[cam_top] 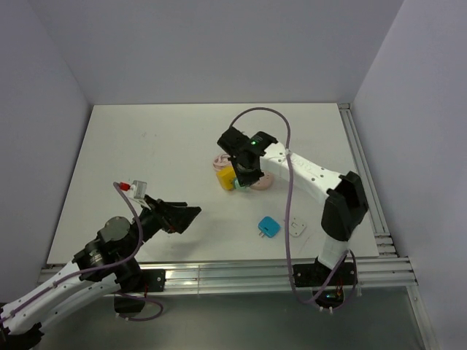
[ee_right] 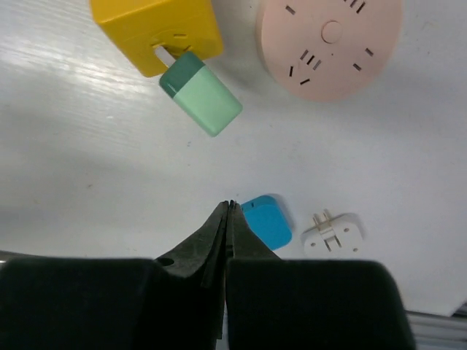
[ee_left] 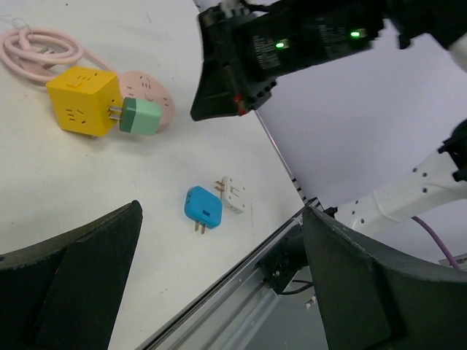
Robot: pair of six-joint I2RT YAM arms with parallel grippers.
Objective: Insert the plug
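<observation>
Green plug (ee_right: 201,93) half in yellow cube socket (ee_right: 157,29), pink socket (ee_right: 328,44) beside; blue plug (ee_right: 266,222), white plug (ee_right: 332,233) loose on desk (ee_right: 73,146): three plugs, two sockets. Left claw (cam_top: 179,215) apart, right claw (ee_right: 228,208) together.

We saw a white table (cam_top: 146,146). On it lay a yellow cube socket (ee_left: 82,100) with a green plug (ee_left: 140,117) partly in its side, a round pink socket (ee_right: 328,40) just beside, and, toward the near edge, a blue plug (cam_top: 268,227) beside a white plug (cam_top: 296,228).

blue adapter (cam_top: 268,227) just beside white adapter (cam_top: 297,228) | pink round socket (ee_right: 328,45) | pink coiled cord (ee_left: 36,51) | white table (cam_top: 168,146)
</observation>
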